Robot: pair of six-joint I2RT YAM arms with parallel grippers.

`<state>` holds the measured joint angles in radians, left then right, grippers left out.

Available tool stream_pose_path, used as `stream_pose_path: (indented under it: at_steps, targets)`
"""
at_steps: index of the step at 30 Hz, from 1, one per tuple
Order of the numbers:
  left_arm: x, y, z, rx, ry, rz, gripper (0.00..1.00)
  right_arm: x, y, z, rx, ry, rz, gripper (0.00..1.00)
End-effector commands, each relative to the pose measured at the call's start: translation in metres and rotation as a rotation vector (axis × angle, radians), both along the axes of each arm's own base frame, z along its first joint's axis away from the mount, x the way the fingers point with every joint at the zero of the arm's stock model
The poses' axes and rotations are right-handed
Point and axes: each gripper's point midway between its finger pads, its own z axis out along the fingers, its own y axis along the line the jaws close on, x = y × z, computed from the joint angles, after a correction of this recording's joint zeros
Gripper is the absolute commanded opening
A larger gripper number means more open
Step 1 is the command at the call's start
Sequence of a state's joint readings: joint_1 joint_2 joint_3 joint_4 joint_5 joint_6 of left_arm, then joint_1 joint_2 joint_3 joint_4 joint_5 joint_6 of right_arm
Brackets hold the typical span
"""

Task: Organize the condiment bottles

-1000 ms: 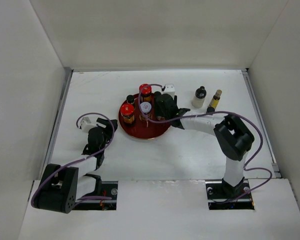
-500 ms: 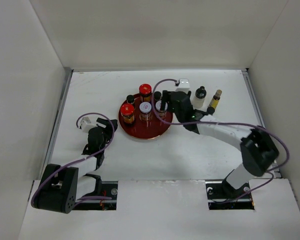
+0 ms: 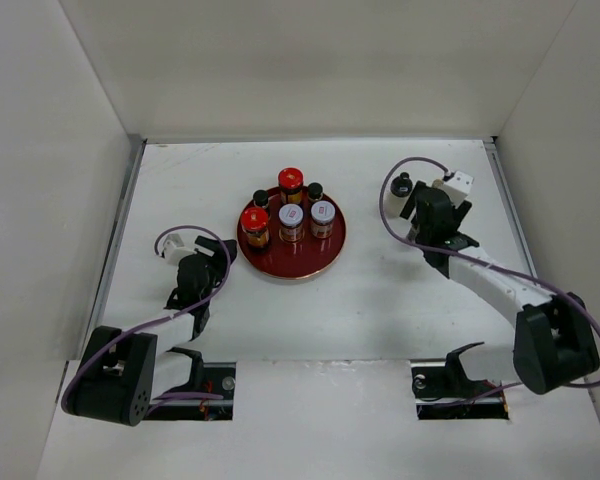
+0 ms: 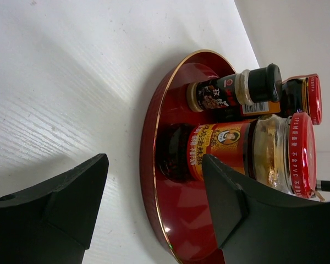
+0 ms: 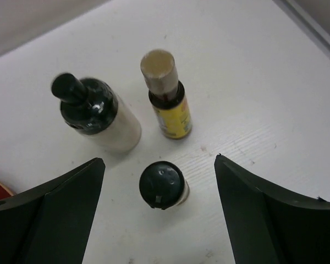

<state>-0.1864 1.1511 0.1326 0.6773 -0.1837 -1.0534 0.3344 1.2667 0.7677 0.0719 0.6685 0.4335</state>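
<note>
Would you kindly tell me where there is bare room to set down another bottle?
The tray's near half is bare, in front of its six bottles. The table is bare between tray and right arm and near the far edge. Crowded: the tray's far half, and three bottles beneath the open right end effector.

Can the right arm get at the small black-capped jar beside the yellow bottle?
Probably yes: the right gripper hovers open over the small black-capped jar, nothing between them. The white bottle and yellow bottle stand apart from it.
</note>
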Motion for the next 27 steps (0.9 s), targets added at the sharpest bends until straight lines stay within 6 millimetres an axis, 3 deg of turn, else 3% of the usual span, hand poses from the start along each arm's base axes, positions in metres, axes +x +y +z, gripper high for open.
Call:
stream_pose_path:
  at_steps: [1,7,11,20,23,27]
  targets:
    - [0.012,-0.001,0.026,-0.002,-0.086,0.004,0.67,0.008,0.007,-0.014,0.005,0.049,0.014,0.87]
    - [0.011,-0.002,0.025,0.001,-0.083,0.002,0.67,0.016,0.014,-0.042,0.011,0.108,0.031,0.80]
    - [0.012,-0.004,0.025,-0.009,-0.084,-0.006,0.67,0.019,0.013,-0.052,0.009,0.110,0.023,0.69]
    - [0.012,0.000,0.027,-0.002,-0.090,0.007,0.67,0.031,0.012,-0.042,-0.015,0.056,0.005,0.44]
    - [0.011,0.001,0.027,-0.007,-0.091,0.007,0.67,0.025,0.024,-0.033,-0.035,0.035,0.038,0.41]
    - [0.012,0.002,0.027,0.002,-0.089,0.014,0.67,0.007,0.062,-0.012,-0.036,0.000,0.150,0.41]
